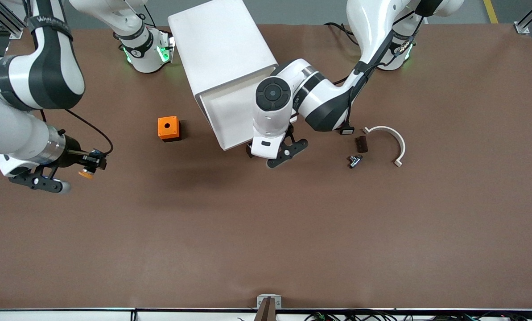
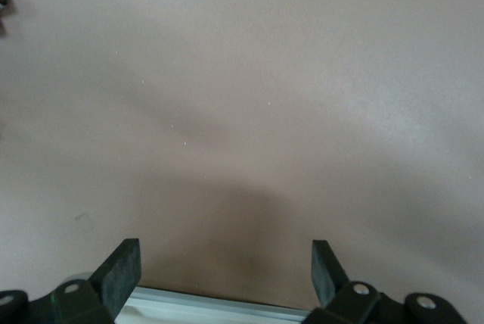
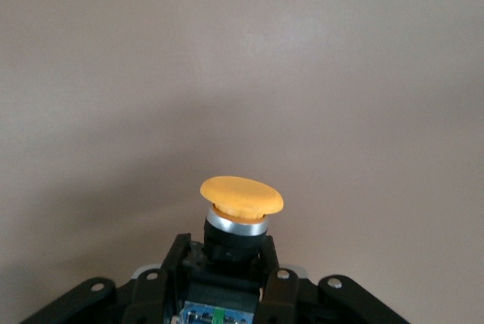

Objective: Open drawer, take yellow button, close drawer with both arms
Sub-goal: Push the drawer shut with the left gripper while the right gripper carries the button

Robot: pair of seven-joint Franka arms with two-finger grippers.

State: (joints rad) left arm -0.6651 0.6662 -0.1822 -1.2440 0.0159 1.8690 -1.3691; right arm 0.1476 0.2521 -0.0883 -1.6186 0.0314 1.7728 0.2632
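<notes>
The button (image 1: 86,172) has a round orange cap (image 3: 242,196) and a black body. My right gripper (image 1: 88,166) (image 3: 227,260) is shut on that body and holds it in the air over the bare table, toward the right arm's end. The white cabinet (image 1: 223,49) stands near the robots' bases. Its top drawer (image 1: 230,113) stands pulled out toward the front camera. My left gripper (image 1: 253,152) (image 2: 223,271) is open at the drawer's front edge (image 2: 219,307), with both fingers on the outer side of that white rim.
An orange cube (image 1: 167,128) with a black hole sits beside the drawer, toward the right arm's end. Toward the left arm's end lie a curved white piece (image 1: 400,138), a small dark block (image 1: 361,143) and a small metallic part (image 1: 355,160). A brown mat (image 1: 266,232) covers the table.
</notes>
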